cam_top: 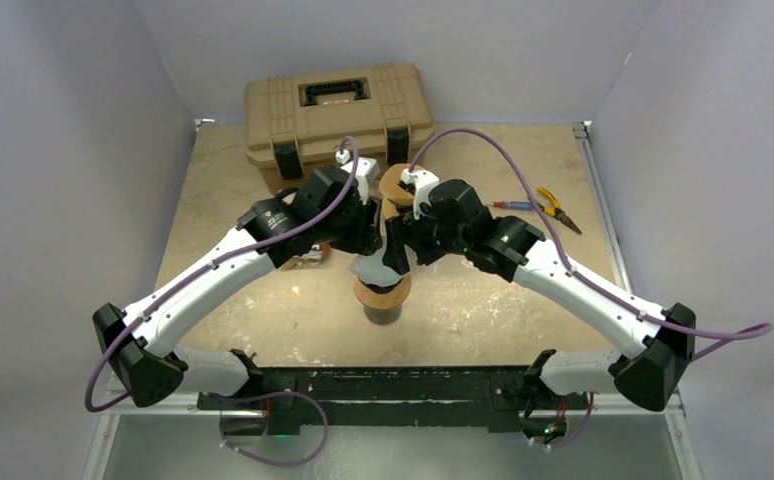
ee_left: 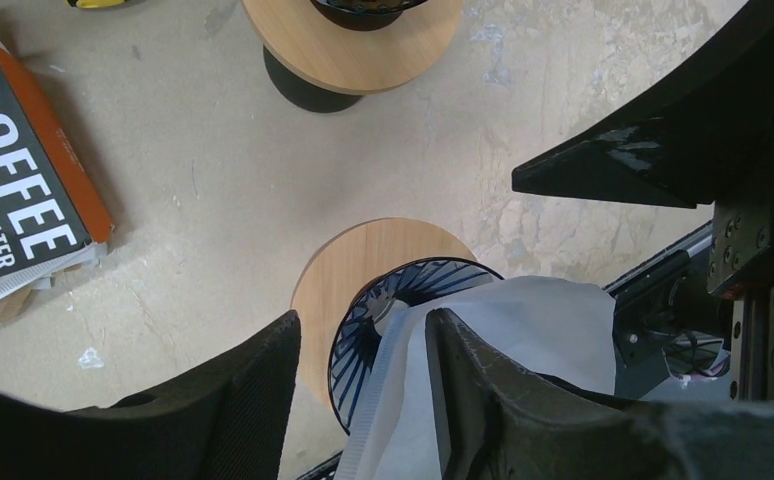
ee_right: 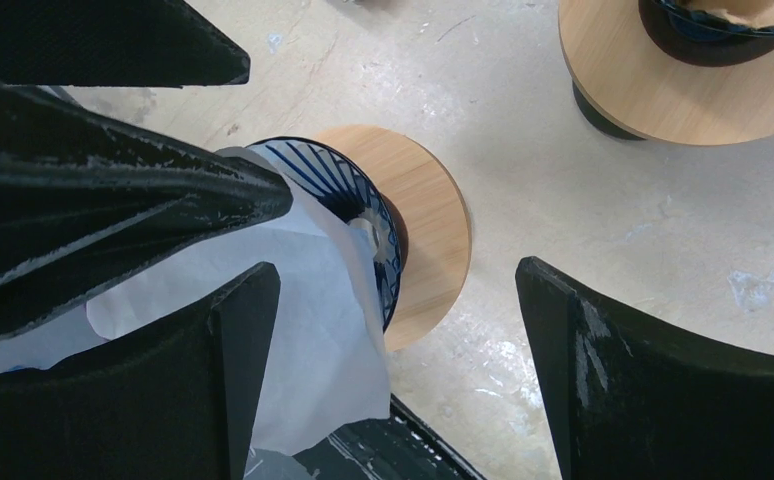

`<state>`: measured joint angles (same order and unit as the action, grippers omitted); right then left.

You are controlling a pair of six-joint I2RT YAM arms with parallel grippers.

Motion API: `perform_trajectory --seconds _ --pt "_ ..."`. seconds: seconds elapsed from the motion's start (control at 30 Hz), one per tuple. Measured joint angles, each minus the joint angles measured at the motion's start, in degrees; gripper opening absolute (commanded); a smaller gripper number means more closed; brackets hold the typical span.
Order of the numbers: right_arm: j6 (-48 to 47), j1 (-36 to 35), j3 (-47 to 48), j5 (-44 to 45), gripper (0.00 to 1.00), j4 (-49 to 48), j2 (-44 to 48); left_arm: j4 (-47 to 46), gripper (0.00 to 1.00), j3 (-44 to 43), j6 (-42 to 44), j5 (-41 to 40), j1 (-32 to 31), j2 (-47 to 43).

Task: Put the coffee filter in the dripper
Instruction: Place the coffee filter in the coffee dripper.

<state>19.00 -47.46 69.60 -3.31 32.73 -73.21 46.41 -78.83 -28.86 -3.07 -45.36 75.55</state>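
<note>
A blue ribbed dripper [ee_left: 363,340] on a round wooden ring [ee_left: 363,260] stands at the table's middle [cam_top: 383,293]. A white paper coffee filter [ee_left: 553,320] hangs partly in and over the dripper's near side. My left gripper [ee_left: 363,320] is open. The filter's seamed edge lies between its fingers and the paper drapes round its right finger [ee_left: 493,390]. My right gripper [ee_right: 395,272] is open wide. Its left finger [ee_right: 203,380] rests against the filter [ee_right: 313,330], and the dripper [ee_right: 333,180] is just beyond. Both grippers meet above the dripper in the top view.
A second dripper on a wooden ring [cam_top: 395,183] stands just behind [ee_left: 363,50] [ee_right: 683,70]. A coffee filter pack [ee_left: 23,230] lies to the left. A tan toolbox [cam_top: 338,110] is at the back. Pliers [cam_top: 555,208] and a screwdriver [cam_top: 508,205] lie to the right.
</note>
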Motion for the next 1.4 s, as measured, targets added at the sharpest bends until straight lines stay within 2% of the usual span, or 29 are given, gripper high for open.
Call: perform_trajectory --seconds 0.4,1.4 --pt "0.0 0.3 0.0 -2.5 0.89 -1.2 -4.0 0.6 0.52 2.3 0.3 -0.4 0.0 0.0" --pt "-0.5 0.3 -1.9 -4.2 0.79 -2.4 -7.2 0.9 0.54 6.1 0.6 -1.7 0.3 0.0"
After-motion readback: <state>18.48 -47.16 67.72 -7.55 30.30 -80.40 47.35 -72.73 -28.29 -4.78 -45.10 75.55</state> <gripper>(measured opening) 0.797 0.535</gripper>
